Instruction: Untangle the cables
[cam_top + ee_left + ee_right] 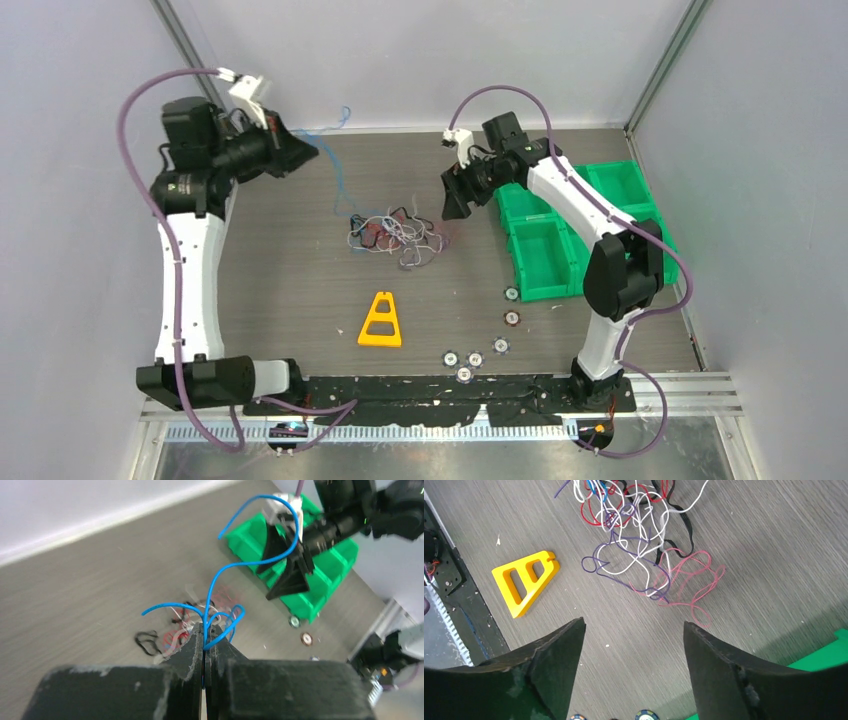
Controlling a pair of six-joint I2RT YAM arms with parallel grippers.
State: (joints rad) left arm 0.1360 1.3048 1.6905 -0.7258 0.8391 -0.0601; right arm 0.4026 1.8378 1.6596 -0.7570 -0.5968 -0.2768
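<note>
Left wrist shows my left fingers pinching a blue cable; with my right fingers spread, pulling may drag the bundle.

Left fingers pinched together, raised; right fingers spread wide apart.

Soft, even white light fills the scene, and the tabletop looks matte. From above, the picture is slightly hazy and the cables lose fine detail. Beyond the left claw everything is smeared and out of focus. Ahead of the right claw the view is sharp, with a broad faint shadow to its right beside the green bin.
</note>
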